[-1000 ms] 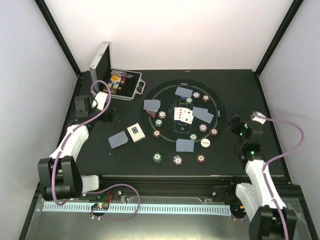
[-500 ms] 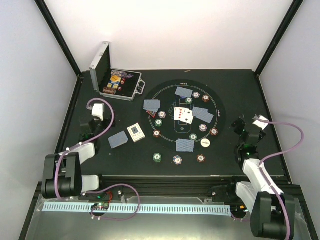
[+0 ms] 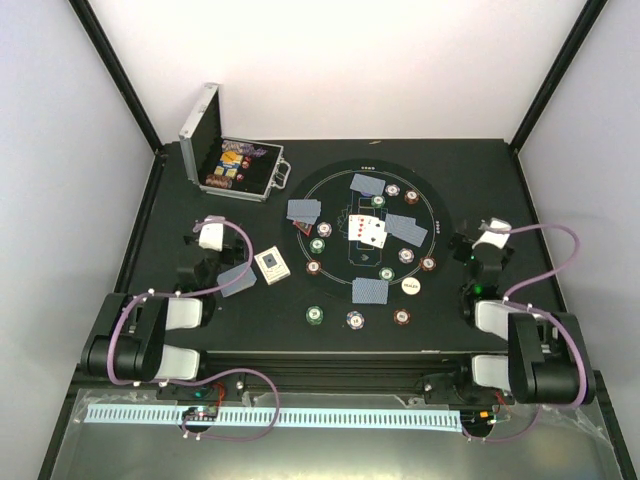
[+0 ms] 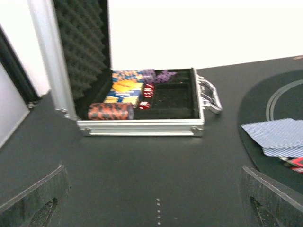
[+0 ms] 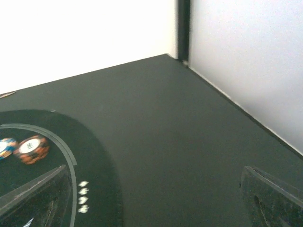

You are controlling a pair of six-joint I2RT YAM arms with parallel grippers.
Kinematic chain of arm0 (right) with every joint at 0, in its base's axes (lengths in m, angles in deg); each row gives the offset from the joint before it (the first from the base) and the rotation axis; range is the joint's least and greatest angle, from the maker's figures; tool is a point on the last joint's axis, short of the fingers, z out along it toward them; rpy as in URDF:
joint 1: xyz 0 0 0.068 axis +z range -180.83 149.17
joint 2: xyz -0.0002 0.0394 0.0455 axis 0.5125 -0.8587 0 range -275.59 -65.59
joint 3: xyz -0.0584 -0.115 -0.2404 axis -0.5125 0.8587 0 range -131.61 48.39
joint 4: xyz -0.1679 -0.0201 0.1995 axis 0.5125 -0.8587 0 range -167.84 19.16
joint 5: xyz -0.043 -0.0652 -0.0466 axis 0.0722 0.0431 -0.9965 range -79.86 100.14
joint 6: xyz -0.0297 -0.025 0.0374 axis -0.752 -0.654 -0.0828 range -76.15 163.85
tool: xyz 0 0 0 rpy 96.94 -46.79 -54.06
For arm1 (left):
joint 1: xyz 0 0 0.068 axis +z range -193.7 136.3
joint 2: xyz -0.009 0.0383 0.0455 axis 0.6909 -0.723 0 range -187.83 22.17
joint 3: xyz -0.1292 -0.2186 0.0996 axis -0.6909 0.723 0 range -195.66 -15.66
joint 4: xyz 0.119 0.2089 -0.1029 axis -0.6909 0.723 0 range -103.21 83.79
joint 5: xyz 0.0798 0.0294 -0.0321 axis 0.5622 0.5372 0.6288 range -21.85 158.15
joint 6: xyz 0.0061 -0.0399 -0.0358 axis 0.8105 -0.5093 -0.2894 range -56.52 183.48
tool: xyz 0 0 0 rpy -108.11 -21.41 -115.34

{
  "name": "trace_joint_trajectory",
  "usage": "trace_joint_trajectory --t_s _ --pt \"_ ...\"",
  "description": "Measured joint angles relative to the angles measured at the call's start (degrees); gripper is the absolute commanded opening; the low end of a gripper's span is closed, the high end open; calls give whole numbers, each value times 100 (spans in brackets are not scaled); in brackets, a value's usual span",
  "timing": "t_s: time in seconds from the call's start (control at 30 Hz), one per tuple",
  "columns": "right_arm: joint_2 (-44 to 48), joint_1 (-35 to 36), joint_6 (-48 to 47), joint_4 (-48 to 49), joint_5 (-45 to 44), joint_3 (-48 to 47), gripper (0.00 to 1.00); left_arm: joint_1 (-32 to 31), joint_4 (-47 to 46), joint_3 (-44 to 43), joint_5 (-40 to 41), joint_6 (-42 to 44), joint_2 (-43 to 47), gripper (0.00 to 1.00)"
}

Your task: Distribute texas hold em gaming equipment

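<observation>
The left claw [image 4: 151,175] stands spread wide with nothing between its dark fingers [image 4: 33,198]. Only their tips show, at the lower corners of the wrist view. Straight ahead of it sits the open silver case [image 4: 142,126], with ribbed foam lining the upright lid. Inside, slightly blurred, lie two rolls of orange-and-black chips [image 4: 110,111], red dice [image 4: 144,105] and purple pieces [image 4: 161,75]. To the claw's right, blue-grey-backed playing cards [image 4: 278,137] fan out, cut off by the frame edge. The right claw [image 5: 154,175] is likewise spread and empty. Ahead to its left, on the round felt mat [image 5: 94,156], lie two chips: a dark red chip [image 5: 32,147] and a blue-white chip [image 5: 5,147] half out of view.
</observation>
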Motion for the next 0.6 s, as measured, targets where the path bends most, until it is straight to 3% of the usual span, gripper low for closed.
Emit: trace_joint_trajectory --t_s 0.17,0.6 --pt "-920 581 -844 1478 321 136 100 -55 -330 105 535 4 11 99" --pt "-951 369 -988 1386 656 -190 100 57 280 -444 774 -50 -74 99"
